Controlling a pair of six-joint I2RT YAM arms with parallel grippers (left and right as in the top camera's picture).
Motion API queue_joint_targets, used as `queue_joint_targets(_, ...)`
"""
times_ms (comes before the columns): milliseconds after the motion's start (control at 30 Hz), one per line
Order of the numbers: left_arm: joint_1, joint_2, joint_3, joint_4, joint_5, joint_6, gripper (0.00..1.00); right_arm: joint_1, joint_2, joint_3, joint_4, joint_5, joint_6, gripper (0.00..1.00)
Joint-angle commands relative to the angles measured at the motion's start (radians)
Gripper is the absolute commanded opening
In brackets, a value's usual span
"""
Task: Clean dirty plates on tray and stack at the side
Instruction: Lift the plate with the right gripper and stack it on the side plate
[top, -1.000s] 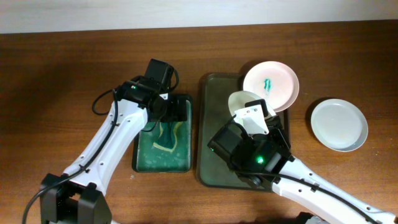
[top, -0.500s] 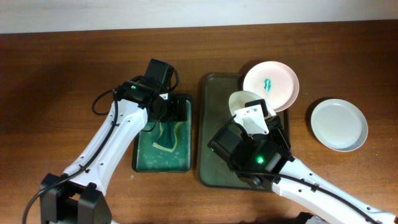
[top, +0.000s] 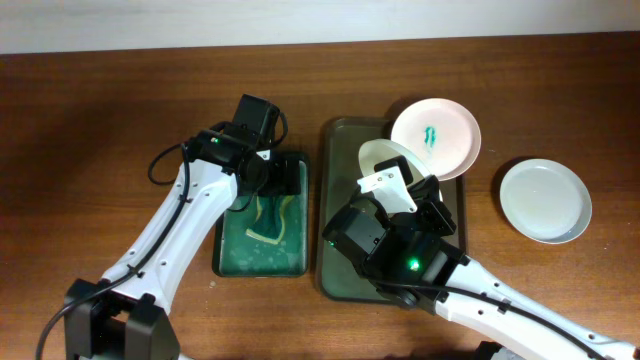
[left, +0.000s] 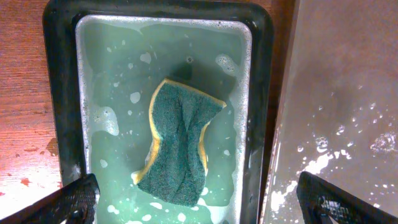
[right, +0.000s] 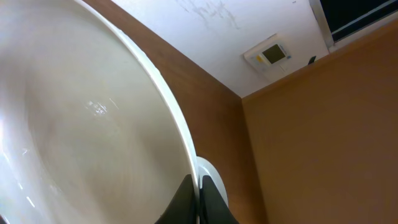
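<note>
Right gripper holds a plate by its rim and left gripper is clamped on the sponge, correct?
No: the left gripper hangs open above the sponge, which lies free in the green tray's water, per the left wrist view. The right gripper does hold a plate's rim.

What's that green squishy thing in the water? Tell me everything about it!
It is a sponge: a dark green scrubby top over yellow foam, bent and wavy in the middle. It lies in soapy, bubbly water inside the small green tray, near its centre. Nothing holds it; the left fingers sit open, apart from it.
</note>
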Motion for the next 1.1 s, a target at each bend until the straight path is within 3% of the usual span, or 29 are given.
queue_joint_targets(0, 0.004, -0.008, 0.011, 0.0, 0.007, 0.002, 0.99, 0.002, -0.015, 0.021, 0.003, 0.034, -0.003, 0.04)
queue_joint_targets(267, 0.004, -0.008, 0.011, 0.0, 0.007, 0.002, 0.99, 0.002, -0.015, 0.021, 0.003, 0.009, 0.005, 0.04)
queue_joint_targets(367, 0.004, -0.008, 0.011, 0.0, 0.007, 0.002, 0.99, -0.037, -0.014, 0.02, 0.002, -0.106, 0.146, 0.04)
queue_joint_targets(400, 0.004, -0.008, 0.011, 0.0, 0.008, 0.002, 0.99, -0.113, -0.014, 0.02, 0.003, -0.254, 0.205, 0.04)
queue_joint_targets(500, 0.004, -0.008, 0.011, 0.0, 0.007, 0.002, 0.99, -0.408, -0.015, 0.021, 0.003, -0.649, 0.175, 0.04)
queue_joint_targets(633, 0.004, -0.008, 0.011, 0.0, 0.007, 0.002, 0.99, -0.954, -0.008, 0.028, 0.037, -1.165, -0.041, 0.04)
queue_joint_targets(700, 0.004, -0.008, 0.011, 0.0, 0.007, 0.002, 1.0, -1.303, 0.024, 0.027, 0.076, -1.382, -0.044, 0.04)
queue_joint_targets(767, 0.004, -0.008, 0.011, 0.0, 0.007, 0.002, 0.99, -1.508, 0.062, 0.027, 0.12, -1.411, 0.004, 0.04)
queue_joint_targets(900, 0.004, -0.008, 0.011, 0.0, 0.007, 0.002, 0.99, -1.727, 0.177, 0.027, 0.197, -1.391, 0.12, 0.04)
queue_joint_targets(1033, 0.004, -0.008, 0.011, 0.0, 0.007, 0.002, 0.99, -1.776, 0.328, 0.027, 0.185, -1.388, 0.117, 0.06)
queue_joint_targets(1067, 0.004, -0.008, 0.011, 0.0, 0.007, 0.002, 0.99, -1.77, 0.351, 0.027, 0.178, -1.388, 0.117, 0.31)
